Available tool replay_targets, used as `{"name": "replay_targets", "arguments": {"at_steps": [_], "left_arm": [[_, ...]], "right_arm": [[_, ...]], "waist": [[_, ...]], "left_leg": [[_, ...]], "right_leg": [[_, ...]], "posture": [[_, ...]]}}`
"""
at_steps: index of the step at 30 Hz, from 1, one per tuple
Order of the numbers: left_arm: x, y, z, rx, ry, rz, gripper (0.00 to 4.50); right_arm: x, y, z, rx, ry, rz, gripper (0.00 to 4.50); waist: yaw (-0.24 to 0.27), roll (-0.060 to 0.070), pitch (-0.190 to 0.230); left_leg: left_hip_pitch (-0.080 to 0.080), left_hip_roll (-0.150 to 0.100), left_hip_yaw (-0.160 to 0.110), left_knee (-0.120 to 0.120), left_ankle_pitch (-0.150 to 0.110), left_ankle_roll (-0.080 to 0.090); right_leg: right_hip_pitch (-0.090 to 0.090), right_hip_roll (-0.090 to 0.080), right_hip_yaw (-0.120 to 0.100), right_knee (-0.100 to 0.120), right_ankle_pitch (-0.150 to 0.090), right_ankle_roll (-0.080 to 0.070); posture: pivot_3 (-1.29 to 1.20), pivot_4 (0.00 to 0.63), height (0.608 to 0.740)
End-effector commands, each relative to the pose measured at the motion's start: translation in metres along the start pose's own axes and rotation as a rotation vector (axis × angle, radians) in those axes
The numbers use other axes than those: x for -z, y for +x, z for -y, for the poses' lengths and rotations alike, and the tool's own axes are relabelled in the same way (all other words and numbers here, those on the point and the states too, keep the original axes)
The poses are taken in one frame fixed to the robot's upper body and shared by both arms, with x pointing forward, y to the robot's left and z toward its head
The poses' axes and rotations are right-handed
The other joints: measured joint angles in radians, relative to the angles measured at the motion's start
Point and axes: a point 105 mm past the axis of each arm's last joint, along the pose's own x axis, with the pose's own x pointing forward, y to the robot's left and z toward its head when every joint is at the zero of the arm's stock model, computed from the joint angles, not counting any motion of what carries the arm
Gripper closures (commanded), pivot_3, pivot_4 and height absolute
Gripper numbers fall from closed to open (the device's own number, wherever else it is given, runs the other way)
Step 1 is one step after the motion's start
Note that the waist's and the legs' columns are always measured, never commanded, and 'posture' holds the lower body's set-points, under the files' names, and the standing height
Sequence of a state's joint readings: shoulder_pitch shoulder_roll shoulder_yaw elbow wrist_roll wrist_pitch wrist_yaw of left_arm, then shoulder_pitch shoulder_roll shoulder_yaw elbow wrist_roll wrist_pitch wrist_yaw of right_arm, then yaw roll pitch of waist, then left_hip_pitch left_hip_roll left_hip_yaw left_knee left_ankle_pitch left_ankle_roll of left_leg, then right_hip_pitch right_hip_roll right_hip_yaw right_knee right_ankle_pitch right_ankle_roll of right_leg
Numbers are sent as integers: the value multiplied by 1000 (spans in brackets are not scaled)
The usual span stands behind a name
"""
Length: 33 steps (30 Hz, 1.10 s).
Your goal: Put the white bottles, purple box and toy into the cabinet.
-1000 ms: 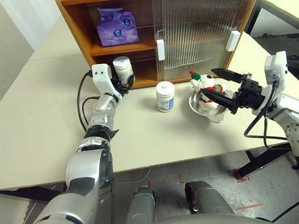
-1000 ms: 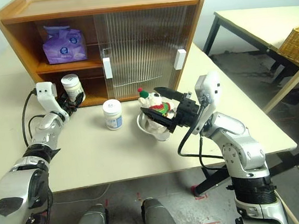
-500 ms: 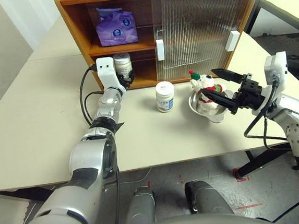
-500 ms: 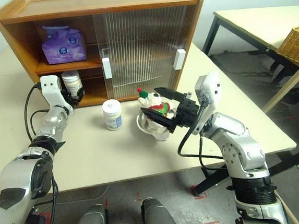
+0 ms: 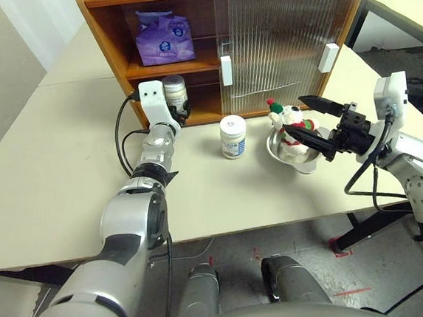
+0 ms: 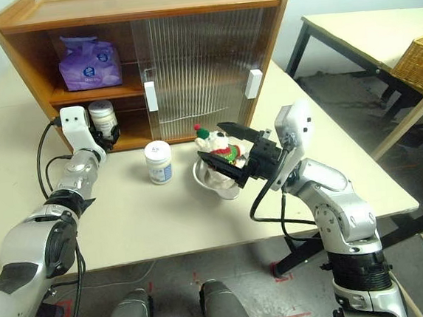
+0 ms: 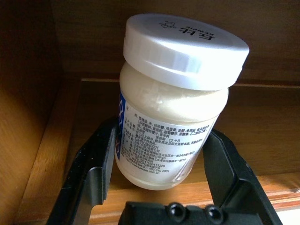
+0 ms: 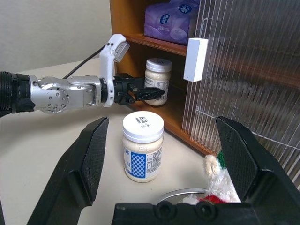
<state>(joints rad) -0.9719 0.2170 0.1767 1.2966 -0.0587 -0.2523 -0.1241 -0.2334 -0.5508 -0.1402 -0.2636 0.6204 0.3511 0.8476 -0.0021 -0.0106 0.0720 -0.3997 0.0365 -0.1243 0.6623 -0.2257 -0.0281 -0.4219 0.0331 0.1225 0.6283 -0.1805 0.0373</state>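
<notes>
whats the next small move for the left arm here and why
Probably straighten the bottle in the left gripper and set it down on the lower shelf. The white bottle is tilted at the lower shelf, and the fingers are closed against both its sides, so it looks still held. The second bottle waits on the table.

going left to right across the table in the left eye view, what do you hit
Left gripper at the cabinet's lower shelf with a white bottle between its fingers → second white bottle standing on the table → steel bowl with the toy bear in it → right gripper, open.
</notes>
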Motion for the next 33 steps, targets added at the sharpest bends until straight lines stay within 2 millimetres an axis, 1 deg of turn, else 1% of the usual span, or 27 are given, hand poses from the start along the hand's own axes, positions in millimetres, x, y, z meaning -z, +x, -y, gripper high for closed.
{"name": "replay_targets", "arguments": {"at_steps": [1,16,26,33], "left_arm": [[-1,1,2,2,14,-4,32],[1,-2,1,14,-7,18,8],[5,-9,3,27,-32,66,8],[10,-16,0,22,-23,94,8]], "right_arm": [[-3,1,-2,-11,-6,0,0],[1,-1,-1,-17,-1,1,0],[2,2,-1,-29,7,1,0],[1,3,-1,-34,8,3,0]], "waist": [[0,0,0],[-1,0,0],[1,0,0],[1,0,0]], "left_leg": [[0,0,0,0,0,0],[2,0,0,0,1,1],[2,0,0,0,1,1],[3,0,0,0,1,1]], "right_leg": [[0,0,0,0,0,0],[2,0,0,0,0,0],[3,1,0,0,0,0],[4,1,0,0,0,0]], "posture": [[-60,64,740],[-43,67,740],[-25,75,740],[-21,77,740]]}}
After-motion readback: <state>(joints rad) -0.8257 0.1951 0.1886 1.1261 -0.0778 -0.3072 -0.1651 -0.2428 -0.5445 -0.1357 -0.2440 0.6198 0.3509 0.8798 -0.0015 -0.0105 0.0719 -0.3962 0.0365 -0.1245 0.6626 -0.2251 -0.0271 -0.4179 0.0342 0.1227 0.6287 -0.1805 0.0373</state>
